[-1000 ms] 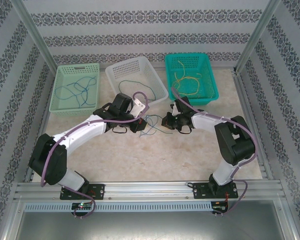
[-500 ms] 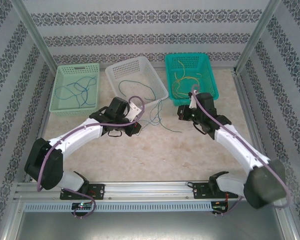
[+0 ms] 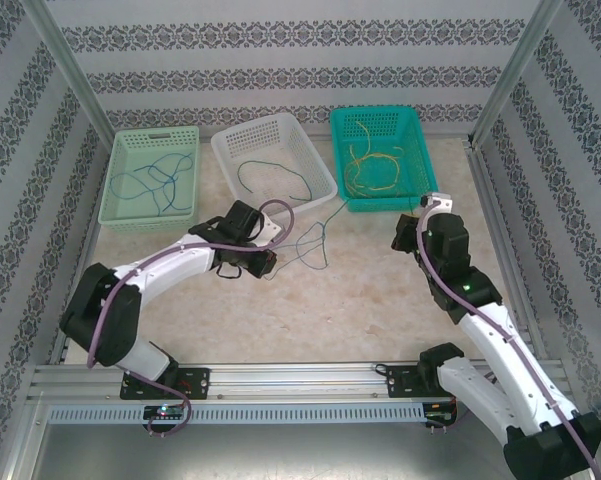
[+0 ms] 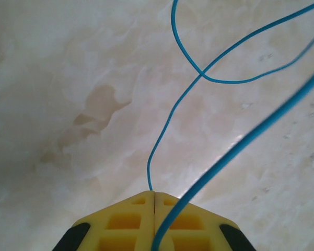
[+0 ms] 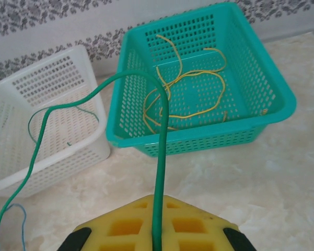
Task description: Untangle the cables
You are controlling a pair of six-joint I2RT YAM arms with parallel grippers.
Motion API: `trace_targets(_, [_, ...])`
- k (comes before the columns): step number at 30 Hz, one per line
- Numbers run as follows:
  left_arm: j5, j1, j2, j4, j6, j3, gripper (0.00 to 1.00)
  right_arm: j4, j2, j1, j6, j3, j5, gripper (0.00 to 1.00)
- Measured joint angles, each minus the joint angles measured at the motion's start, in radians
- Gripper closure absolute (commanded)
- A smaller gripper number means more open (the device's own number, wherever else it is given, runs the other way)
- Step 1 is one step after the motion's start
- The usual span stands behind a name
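Overhead: separating green from blue, with left tool (image 3: 267,264) and right tool (image 3: 416,215) standing well apart. Left wrist: pinching blue cable (image 4: 170,117), running ahead over the worktop (image 4: 68,78). Right wrist: pinching green cable (image 5: 161,157), arching ahead-left. Next, probably needing pulling clear toward white basket (image 5: 89,130).

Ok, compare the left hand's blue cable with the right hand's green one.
The thin blue cable runs low over the marble table from the left hand; the thin green cable rises from the right hand and arches over. Colours differ, blue against green. Both are pinched in shut hands.
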Motion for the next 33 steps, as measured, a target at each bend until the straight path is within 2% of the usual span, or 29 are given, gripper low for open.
trace_targets(8, [-0.156, 0.008, 0.054, -0.06, -0.012, 0.031, 1.0, -0.001, -0.101, -0.005, 0.017, -0.014, 0.14, 1.0])
trace_targets(12, [-0.205, 0.013, 0.059, -0.075, -0.019, 0.031, 1.0, -0.015, -0.111, -0.02, 0.01, 0.015, 0.167, 1.0])
trace_targets(14, [-0.209, 0.013, 0.06, -0.076, -0.019, 0.031, 0.96, -0.018, -0.107, -0.024, 0.007, 0.037, 0.163, 1.0])
trace_targets(15, [-0.209, 0.013, 0.06, -0.076, -0.019, 0.032, 0.9, -0.018, -0.101, -0.027, 0.007, 0.045, 0.153, 1.0])
trace_targets(18, [-0.208, 0.013, 0.059, -0.076, -0.02, 0.04, 0.6, 0.002, -0.073, -0.027, 0.016, 0.063, 0.096, 1.0])
trace_targets(19, [-0.206, 0.013, 0.058, -0.076, -0.021, 0.047, 0.45, 0.015, -0.06, -0.026, 0.019, 0.063, 0.069, 1.0])
trace_targets(20, [-0.204, 0.013, 0.054, -0.076, -0.018, 0.053, 0.2, 0.026, -0.045, -0.024, 0.025, 0.063, 0.043, 1.0])
trace_targets(21, [-0.202, 0.011, 0.047, -0.076, -0.017, 0.058, 0.01, 0.036, -0.027, -0.021, 0.03, 0.063, 0.024, 1.0])
trace_targets(28, [-0.188, 0.004, -0.127, -0.054, -0.023, 0.067, 0.0, 0.062, 0.087, 0.062, 0.033, 0.12, -0.062, 1.0])
trace_targets(33, [-0.27, 0.004, -0.252, -0.022, -0.073, 0.047, 0.0, 0.08, 0.108, 0.072, 0.033, 0.164, -0.092, 1.0])
